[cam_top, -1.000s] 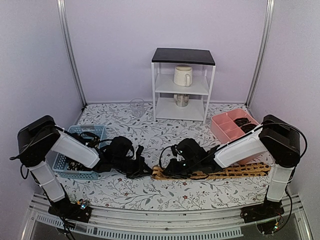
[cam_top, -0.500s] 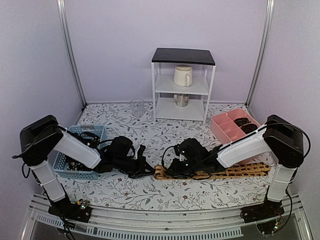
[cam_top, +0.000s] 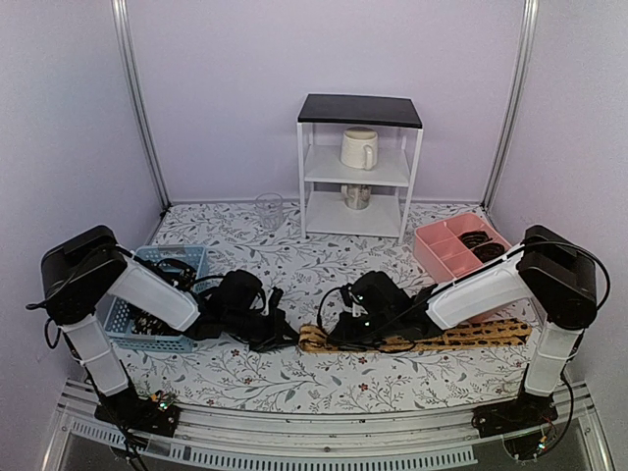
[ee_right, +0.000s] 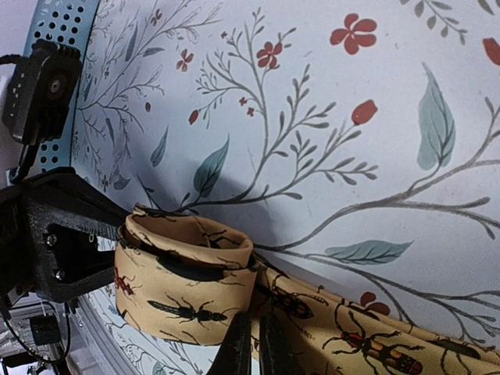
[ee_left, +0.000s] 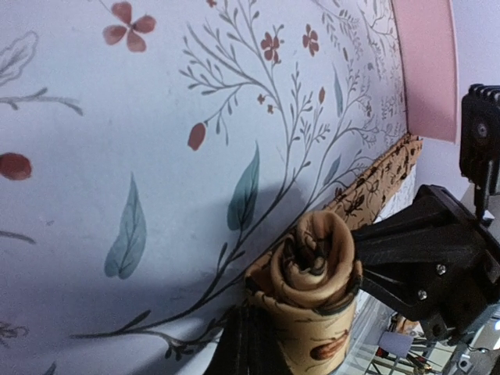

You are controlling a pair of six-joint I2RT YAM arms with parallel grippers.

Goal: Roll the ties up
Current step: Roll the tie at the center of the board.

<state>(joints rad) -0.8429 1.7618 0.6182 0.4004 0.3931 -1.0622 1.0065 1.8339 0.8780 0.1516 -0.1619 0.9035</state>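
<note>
A tan-orange tie [cam_top: 471, 334] with dark insect figures lies along the near right of the table. Its left end is wound into a small roll [ee_left: 316, 266], also seen in the right wrist view [ee_right: 183, 281]. My left gripper [cam_top: 287, 334] is at that roll. In its wrist view [ee_left: 281, 332] the dark fingers are together in plain view at the roll's base. My right gripper [cam_top: 329, 336] has its fingertips [ee_right: 241, 344] nearly together on the tie strip just right of the roll [ee_right: 256, 340]. Dark ties [cam_top: 157, 322] lie in the basket.
A blue mesh basket [cam_top: 123, 319] stands at the near left. A pink divided tray [cam_top: 437, 250] at the right holds dark rolls [cam_top: 476, 238]. A white shelf [cam_top: 358, 201] with a mug [cam_top: 358, 147] stands at the back, with a clear glass [cam_top: 269, 209] to its left.
Both grippers have stayed at the tie's rolled end. The right wrist has shifted slightly to the right. The rest of the tie has not moved.
</note>
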